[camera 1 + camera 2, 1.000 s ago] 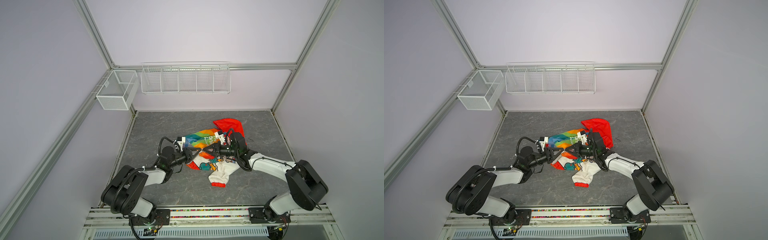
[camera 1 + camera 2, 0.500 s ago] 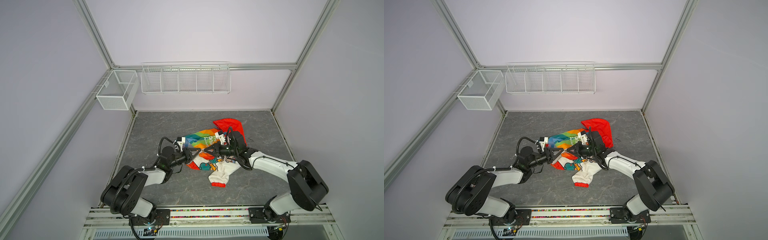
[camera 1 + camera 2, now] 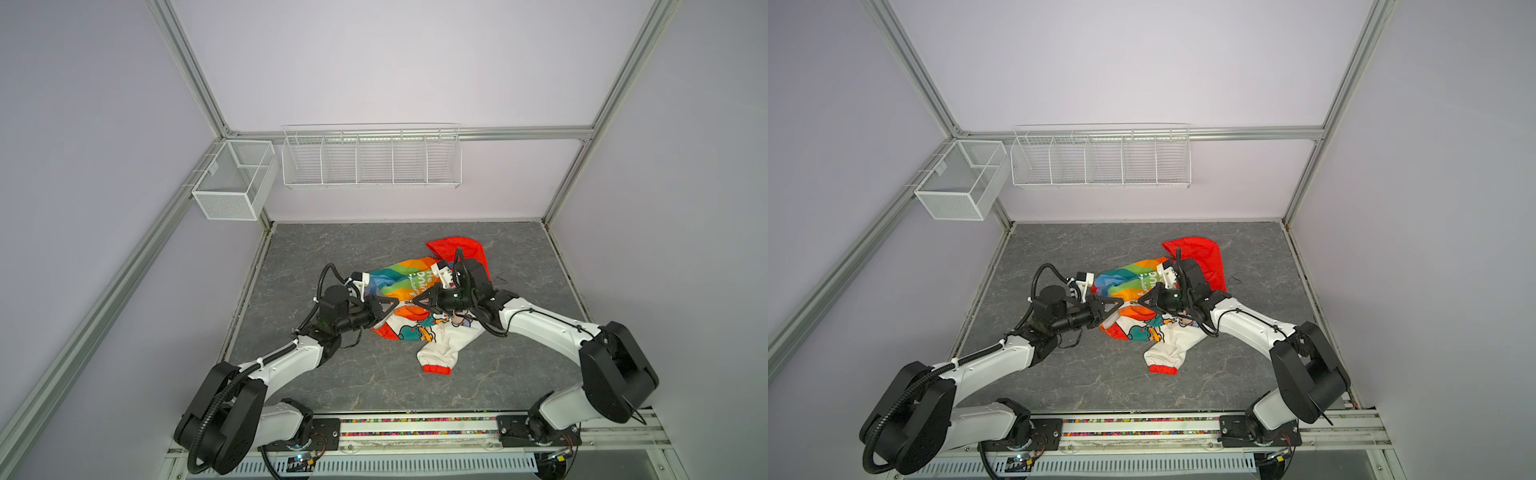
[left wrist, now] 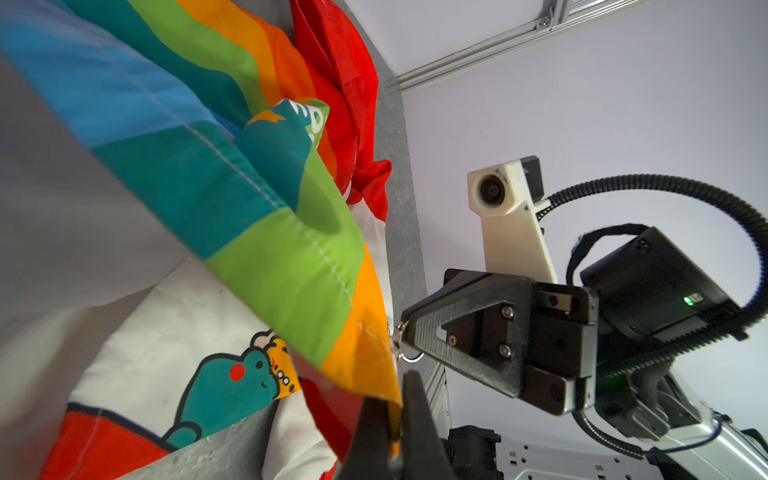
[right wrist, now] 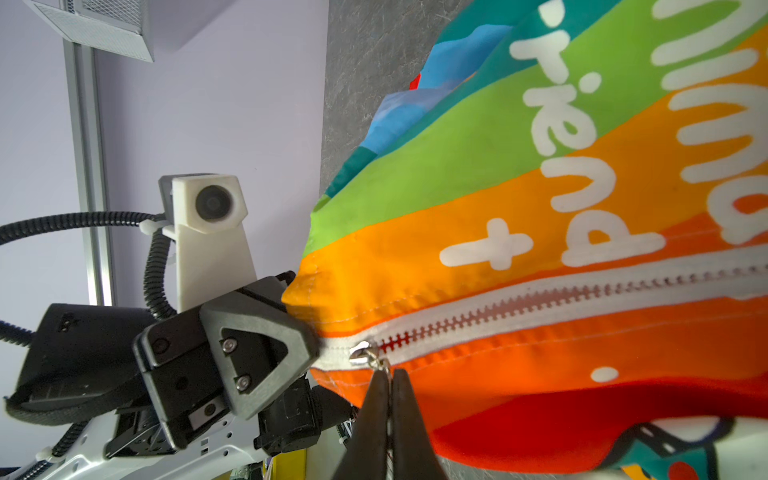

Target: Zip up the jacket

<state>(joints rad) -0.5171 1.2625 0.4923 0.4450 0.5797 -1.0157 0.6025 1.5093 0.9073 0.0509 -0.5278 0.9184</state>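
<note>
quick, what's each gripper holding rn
left gripper: closed, pinching the bottom corner of the jacket.
right gripper: closed on the zipper pull.

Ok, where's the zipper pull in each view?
In a top view: zipper pull between left gripper and right gripper.
In a top view: zipper pull likewise between them.
Left wrist: zipper pull at the right gripper's tip.
Right wrist: zipper pull pinched in the right gripper.
Shared landmark: left gripper holding the jacket's orange corner.
</note>
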